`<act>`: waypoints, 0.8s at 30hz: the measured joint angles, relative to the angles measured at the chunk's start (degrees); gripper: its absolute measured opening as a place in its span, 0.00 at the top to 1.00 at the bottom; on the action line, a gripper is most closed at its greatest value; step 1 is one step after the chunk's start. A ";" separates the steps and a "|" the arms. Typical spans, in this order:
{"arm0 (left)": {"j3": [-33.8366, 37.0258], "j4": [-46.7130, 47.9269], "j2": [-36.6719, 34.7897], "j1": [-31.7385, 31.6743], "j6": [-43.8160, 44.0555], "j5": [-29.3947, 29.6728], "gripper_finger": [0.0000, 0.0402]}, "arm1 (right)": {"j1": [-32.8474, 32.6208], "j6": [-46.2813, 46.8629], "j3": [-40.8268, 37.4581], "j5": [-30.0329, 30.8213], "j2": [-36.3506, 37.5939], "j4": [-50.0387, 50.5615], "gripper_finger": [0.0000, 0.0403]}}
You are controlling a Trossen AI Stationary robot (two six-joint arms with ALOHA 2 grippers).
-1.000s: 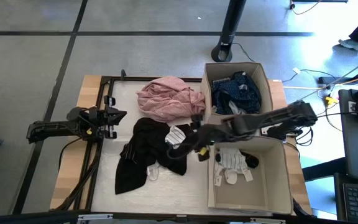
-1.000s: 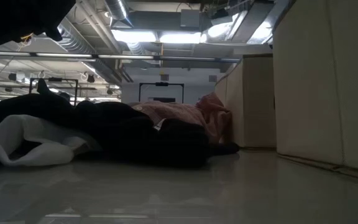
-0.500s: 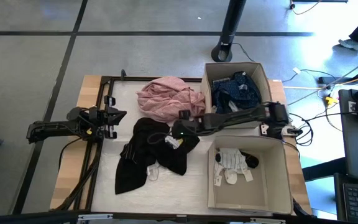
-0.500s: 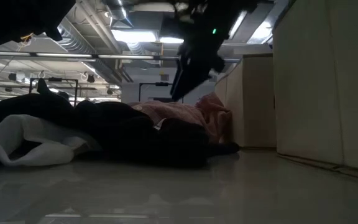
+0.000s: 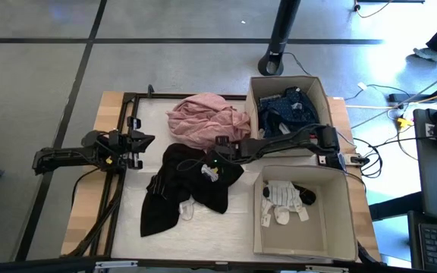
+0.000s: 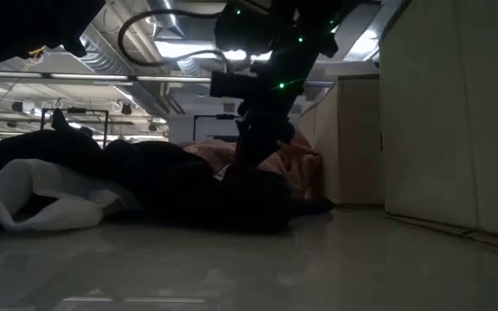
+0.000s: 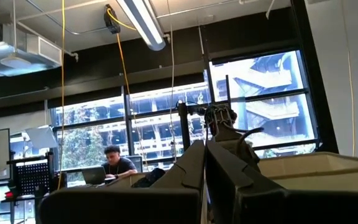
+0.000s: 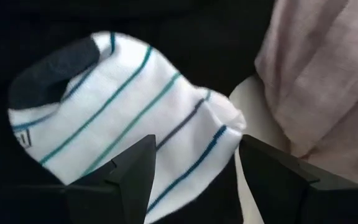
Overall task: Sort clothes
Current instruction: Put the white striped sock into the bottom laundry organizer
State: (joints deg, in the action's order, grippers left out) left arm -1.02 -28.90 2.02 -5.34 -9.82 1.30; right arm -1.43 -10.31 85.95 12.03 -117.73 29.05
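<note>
Right claw (image 8: 191, 180), fingers spread, hovers over striped sock (image 8: 123, 118) on black garment (image 5: 192, 178); next, descend and pinch

My right pincer (image 5: 212, 161) hides part of the striped sock (image 8: 123, 124) from above. The black garment (image 5: 174, 188) lies under that sock. My left pincer's (image 5: 144, 141) grip is shut and empty.
</note>
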 joint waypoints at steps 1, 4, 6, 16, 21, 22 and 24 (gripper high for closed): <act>0.00 0.02 0.00 0.00 0.00 0.02 0.99 | 0.00 -0.01 0.00 0.04 -0.34 -0.01 0.42; 0.00 0.02 0.00 0.00 0.00 0.00 0.99 | 0.00 -0.35 0.00 0.27 -0.50 -0.03 0.43; 0.00 0.00 0.00 0.00 0.00 0.00 0.99 | 0.00 -0.58 0.00 0.31 -0.48 -0.38 0.46; 0.00 0.00 0.00 0.00 0.00 0.00 0.99 | -0.02 -5.18 0.00 0.38 -0.48 -0.51 0.86; 0.00 0.01 0.00 0.00 0.00 0.00 0.99 | -0.14 -6.97 0.00 0.54 -0.48 -0.64 0.97; 0.00 0.02 0.00 0.00 0.00 0.00 0.99 | -0.20 -7.20 0.00 0.85 -0.48 -0.57 0.96; 0.00 0.00 0.00 0.00 0.00 0.00 0.99 | -0.48 -8.00 0.00 1.22 -0.44 -0.58 0.94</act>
State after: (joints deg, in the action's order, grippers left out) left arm -1.02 -28.91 2.02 -5.34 -9.82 1.30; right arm -1.91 -18.31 85.95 13.24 -118.18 28.47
